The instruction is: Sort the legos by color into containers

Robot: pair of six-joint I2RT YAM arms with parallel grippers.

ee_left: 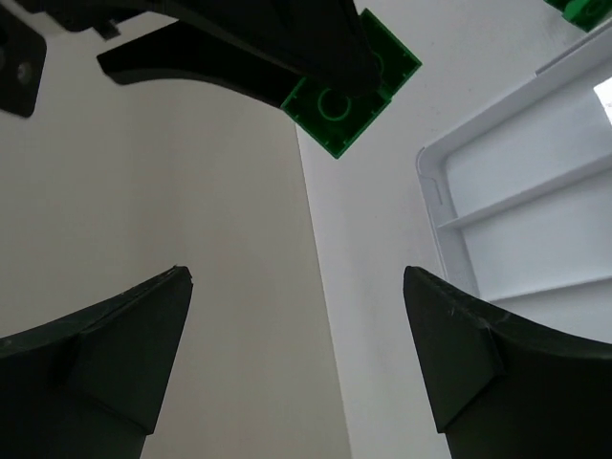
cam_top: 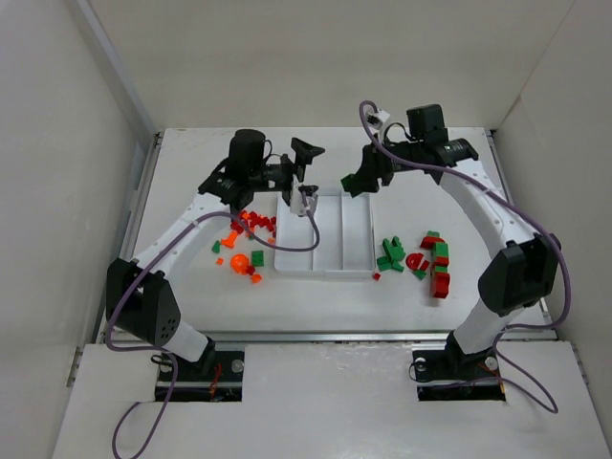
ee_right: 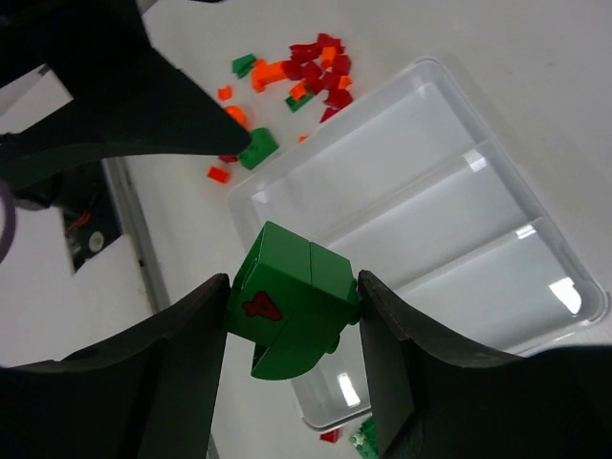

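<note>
White table (cam_top: 316, 306), R pincer (ee_right: 293, 287) aloft, clamping lego (ee_right: 287, 320)

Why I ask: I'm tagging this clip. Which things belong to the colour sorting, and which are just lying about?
Job in hand: white tray; legos left of it; legos right of it; green brick clamped in right gripper; open left gripper.

Lying about: nothing loose; only purple cables and the table.

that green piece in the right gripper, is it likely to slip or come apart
Probably rigid: the green piece shows no bending squeezed in the right gripper. Its smooth faces might slip. A seam suggests joined parts that could separate.
</note>
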